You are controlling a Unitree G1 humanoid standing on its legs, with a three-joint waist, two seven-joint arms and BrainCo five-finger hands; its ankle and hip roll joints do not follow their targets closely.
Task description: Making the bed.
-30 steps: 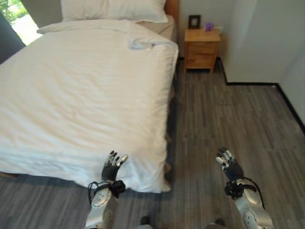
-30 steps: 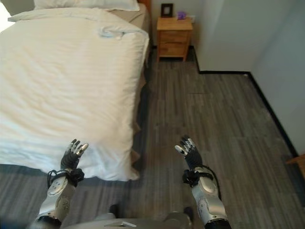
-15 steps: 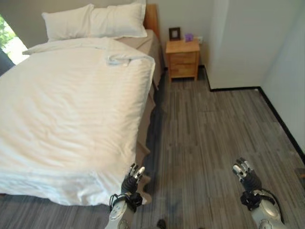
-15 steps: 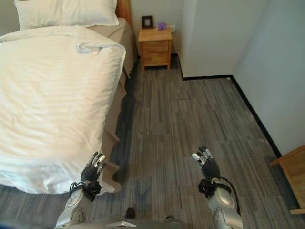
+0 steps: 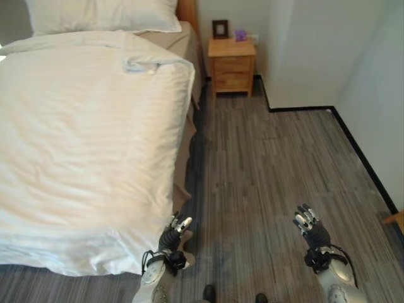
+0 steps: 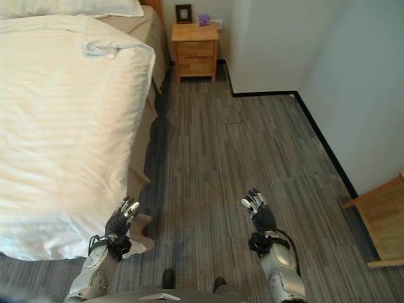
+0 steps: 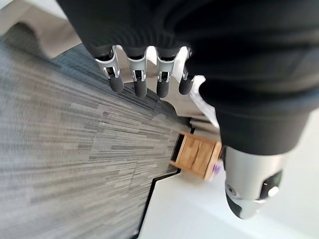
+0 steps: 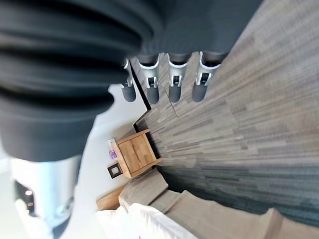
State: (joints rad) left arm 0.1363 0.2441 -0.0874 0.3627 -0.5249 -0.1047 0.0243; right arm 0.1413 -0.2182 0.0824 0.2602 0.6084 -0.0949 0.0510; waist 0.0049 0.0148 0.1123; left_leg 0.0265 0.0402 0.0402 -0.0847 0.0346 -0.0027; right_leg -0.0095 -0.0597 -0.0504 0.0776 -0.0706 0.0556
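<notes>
On the left of the head views lies the bed, its white striped duvet (image 5: 88,132) spread flat over the mattress, with one small rumpled fold (image 5: 140,64) near the top right corner and white pillows (image 5: 104,14) at the headboard. Beige sheet (image 6: 140,161) hangs down the bed's right side. Just off the duvet's lower right corner, the left robot hand (image 5: 173,230) is raised with its fingers straight and relaxed, grasping nothing, near the bedding but not touching it. Past the bed's head, a small wooden nightstand (image 5: 232,64) stands against the wall with a dark picture frame (image 5: 220,28) and a small purple object (image 5: 240,35) on top. Further right, over the grey wood-plank floor (image 5: 284,164) and well apart from the bed, the right robot hand (image 5: 310,226) is held up likewise, released, fingers extended and empty. At the far right edge sits a corner of light wooden furniture (image 6: 382,221).
</notes>
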